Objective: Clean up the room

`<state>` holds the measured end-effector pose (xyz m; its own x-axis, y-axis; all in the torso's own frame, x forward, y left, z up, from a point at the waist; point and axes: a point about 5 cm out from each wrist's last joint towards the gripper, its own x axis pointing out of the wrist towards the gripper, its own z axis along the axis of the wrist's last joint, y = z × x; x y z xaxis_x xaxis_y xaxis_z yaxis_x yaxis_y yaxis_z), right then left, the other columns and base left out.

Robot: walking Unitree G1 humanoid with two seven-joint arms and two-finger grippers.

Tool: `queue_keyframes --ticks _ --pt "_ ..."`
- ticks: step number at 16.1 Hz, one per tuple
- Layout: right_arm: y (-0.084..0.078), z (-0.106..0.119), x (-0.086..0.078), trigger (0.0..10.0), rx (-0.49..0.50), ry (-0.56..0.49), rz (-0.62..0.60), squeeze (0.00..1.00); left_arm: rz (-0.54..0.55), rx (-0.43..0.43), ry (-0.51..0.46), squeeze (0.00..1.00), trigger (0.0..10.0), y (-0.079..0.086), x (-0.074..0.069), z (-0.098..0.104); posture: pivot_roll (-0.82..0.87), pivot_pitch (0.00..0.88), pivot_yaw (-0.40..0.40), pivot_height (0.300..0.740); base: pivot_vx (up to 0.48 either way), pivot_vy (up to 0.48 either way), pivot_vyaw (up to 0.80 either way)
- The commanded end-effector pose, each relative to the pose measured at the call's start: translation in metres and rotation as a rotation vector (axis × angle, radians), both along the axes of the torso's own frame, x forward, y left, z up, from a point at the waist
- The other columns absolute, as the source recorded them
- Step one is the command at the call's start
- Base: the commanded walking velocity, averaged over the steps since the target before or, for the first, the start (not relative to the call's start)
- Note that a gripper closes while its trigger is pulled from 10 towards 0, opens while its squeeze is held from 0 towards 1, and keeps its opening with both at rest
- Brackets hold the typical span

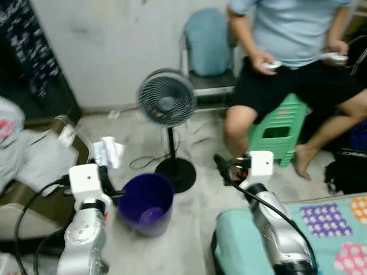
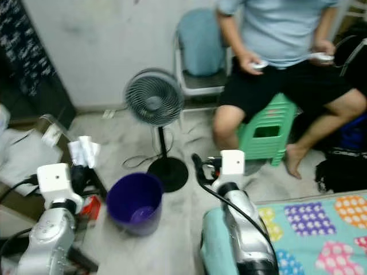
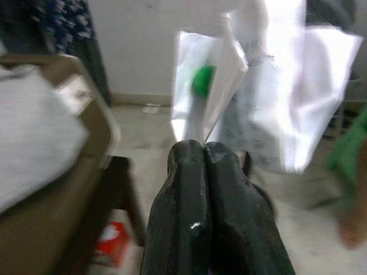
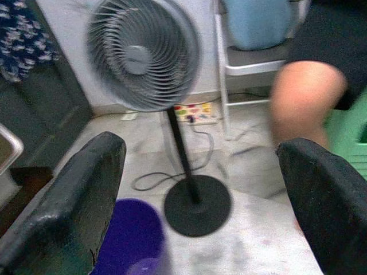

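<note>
1. The left gripper [image 3: 203, 150] is clamping its two fingers together on a piece of white paper [image 3: 275, 86] bearing a green mark; in the head views the paper [image 1: 108, 152] is hanging just left of the purple bucket [image 1: 146, 203] and slightly above its rim.
2. The right gripper [image 4: 200, 189] is holding its fingers spread wide apart with nothing between them, pointing toward the standing fan [image 1: 167, 98] and its round black base [image 4: 196, 203].
3. The purple bucket is standing on the grey floor [image 1: 195, 217] between the two arms, near the fan base.
4. A person [image 1: 298, 34] is sitting on a green stool [image 1: 279, 129] beyond the right arm, gripping a controller [image 1: 272, 65] in each hand.
</note>
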<state>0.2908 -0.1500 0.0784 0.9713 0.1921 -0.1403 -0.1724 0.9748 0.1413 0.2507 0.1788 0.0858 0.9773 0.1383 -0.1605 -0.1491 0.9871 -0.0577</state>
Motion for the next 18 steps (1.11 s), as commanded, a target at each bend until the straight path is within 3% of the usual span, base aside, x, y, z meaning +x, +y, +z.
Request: queue_keyframes --ticks 1,8,15,18 --pt "0.0021 0.0057 0.0030 10.0 0.007 -0.023 0.001 0.00 0.003 0.012 -0.008 0.00 0.0 0.0047 -0.0002 0.0029 -0.11 0.000 0.023 0.740 0.289 0.000 0.58" --pt "0.0029 0.0049 0.0030 10.0 0.009 -0.021 0.000 0.00 0.003 0.016 -0.004 0.00 0.0 0.0047 0.0000 0.0018 -0.11 0.000 0.022 0.740 0.279 0.000 0.78" --pt "0.0016 0.0007 0.0048 10.0 0.020 0.008 -0.024 0.00 -0.016 -0.007 -0.005 0.00 0.0 0.0014 0.0016 0.0007 -0.11 0.000 0.021 0.740 0.074 0.000 0.00" --pt "0.0007 0.0004 0.0055 10.0 0.016 0.012 -0.024 0.00 -0.016 -0.004 -0.007 0.00 0.0 0.0009 0.0023 0.0009 -0.11 0.000 0.019 0.740 0.000 0.000 -0.69"
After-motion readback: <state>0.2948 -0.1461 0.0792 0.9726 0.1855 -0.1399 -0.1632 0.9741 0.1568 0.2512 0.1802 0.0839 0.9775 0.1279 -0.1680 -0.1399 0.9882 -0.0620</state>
